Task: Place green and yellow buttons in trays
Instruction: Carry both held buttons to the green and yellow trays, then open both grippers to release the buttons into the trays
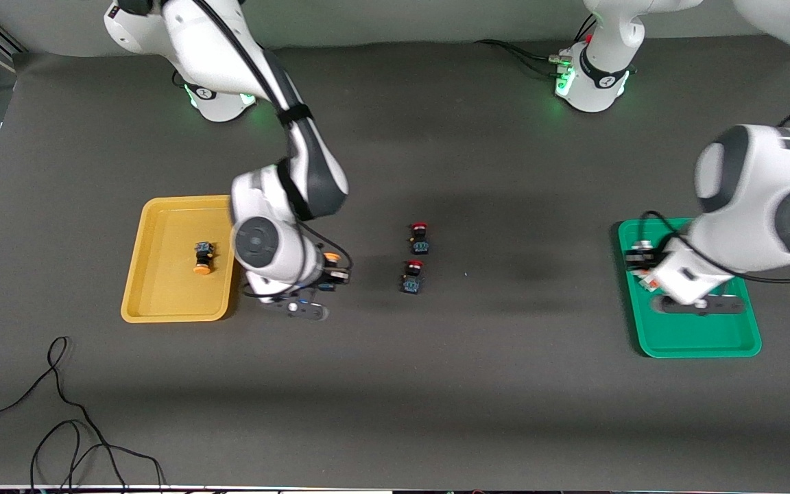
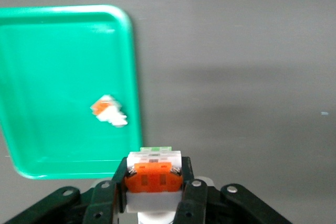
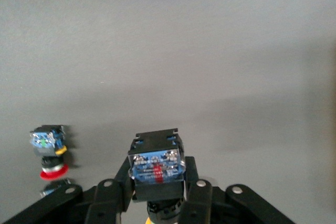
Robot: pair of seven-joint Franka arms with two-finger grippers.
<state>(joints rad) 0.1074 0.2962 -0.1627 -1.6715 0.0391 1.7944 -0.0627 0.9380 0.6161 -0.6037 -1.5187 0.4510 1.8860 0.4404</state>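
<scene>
My right gripper is well above the mat beside the yellow tray, shut on a black-bodied button with a yellow-orange cap. A second such button lies in the yellow tray. My left gripper hangs over the edge of the green tray, shut on a white-grey button with an orange face. Another white-and-orange button lies in the green tray; it shows beside my left gripper in the front view.
Two black buttons with red caps stand mid-table, one of them in the right wrist view. Loose black cables lie near the front camera at the right arm's end. More cables run by the left arm's base.
</scene>
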